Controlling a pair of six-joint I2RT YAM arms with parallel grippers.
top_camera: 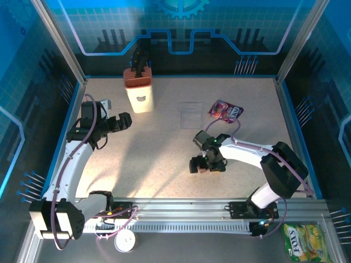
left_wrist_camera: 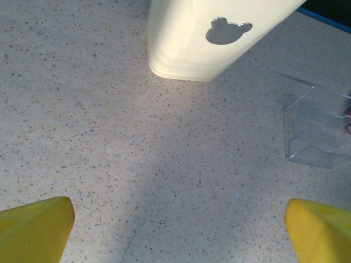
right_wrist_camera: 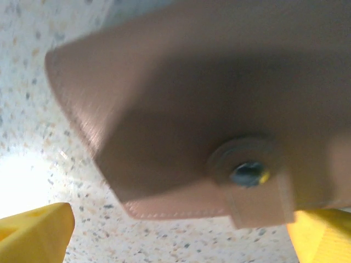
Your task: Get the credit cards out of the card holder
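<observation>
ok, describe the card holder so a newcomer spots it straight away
On the speckled table, go to the right half, where the right gripper hangs. The card holder is just beneath it: a plain tan leather-like wallet with a round snap on a tab, unlike the glossy purple snack packet farther back.

The tabletop (top_camera: pixel 164 148) is pale, speckled beige with a blue rim along its edges. Toward the back left stands a cream container (top_camera: pixel 140 94) with a brown top and a grey bear-shaped mark on its side. Just right of it, near the back middle, sits a clear plastic box (left_wrist_camera: pixel 317 131). Further right lies a purple snack packet (top_camera: pixel 225 110). Front right of centre is a tan wallet (right_wrist_camera: pixel 164 109) with a round snap; whether it rests flat cannot be told.
</observation>
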